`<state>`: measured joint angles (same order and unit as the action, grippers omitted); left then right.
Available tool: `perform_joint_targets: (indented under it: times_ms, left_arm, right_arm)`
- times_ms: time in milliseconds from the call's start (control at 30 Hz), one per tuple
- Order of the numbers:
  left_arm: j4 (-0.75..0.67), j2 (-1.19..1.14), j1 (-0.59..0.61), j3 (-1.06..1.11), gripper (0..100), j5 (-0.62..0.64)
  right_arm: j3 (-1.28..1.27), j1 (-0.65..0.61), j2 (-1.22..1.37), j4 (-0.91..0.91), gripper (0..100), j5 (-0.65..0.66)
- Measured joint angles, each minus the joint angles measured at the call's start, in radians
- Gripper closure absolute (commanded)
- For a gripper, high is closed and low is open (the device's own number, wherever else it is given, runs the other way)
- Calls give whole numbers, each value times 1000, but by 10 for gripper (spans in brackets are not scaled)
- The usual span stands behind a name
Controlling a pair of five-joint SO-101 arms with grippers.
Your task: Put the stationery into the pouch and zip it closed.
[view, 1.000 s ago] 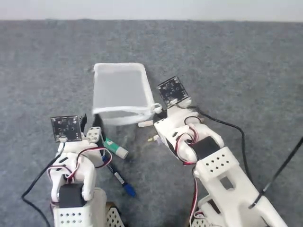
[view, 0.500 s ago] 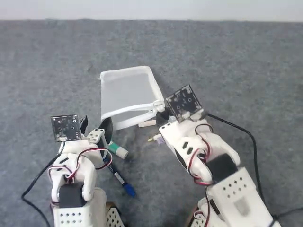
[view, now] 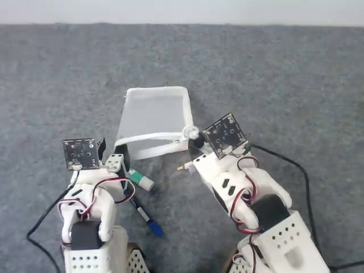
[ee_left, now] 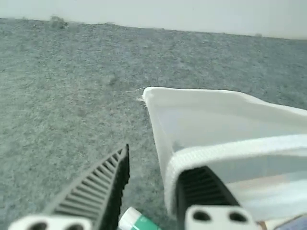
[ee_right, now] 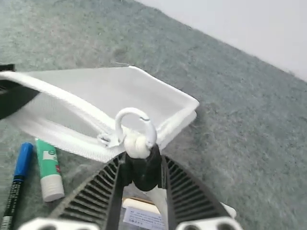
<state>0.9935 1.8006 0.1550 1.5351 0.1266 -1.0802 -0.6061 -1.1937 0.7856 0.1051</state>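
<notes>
Illumination is even, diffuse and bright across all views (no single source can be fixed). Shadows are soft and short: a faint one lies on the grey carpet point(view: 284, 74) along the near edge of the pouch point(view: 154, 114), darkening under its mouth at the left. The white pouch, the zip pull point(ee_right: 137, 143) and the far wall point(view: 182, 10) read pale, without hard glare.

— What lies underfoot at the scene?
— A grey, coarse-napped carpet point(view: 296, 74) spreads flat in every direction, evenly textured, with faint lighter flecks.
— And at the back?
— A plain pale wall point(view: 182, 10) meets the carpet's far edge in one straight line.
</notes>
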Motion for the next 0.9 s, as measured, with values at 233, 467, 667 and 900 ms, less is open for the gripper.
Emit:
perform_joint_targets:
  times_ms: [233,467,667,900]
  left_arm:
    - [0,0,-48,-6,988,-14]
    - [91,0,-63,-97,988,-40]
    - [106,0,-61,-120,988,-68]
    - [106,0,-63,-121,987,-91]
  right_arm:
    - [-2,-43,0,0,972,0]
    - [-2,-44,0,0,810,0]
    - [-2,-5,0,0,828,-14]
    - [25,121,32,0,828,-57]
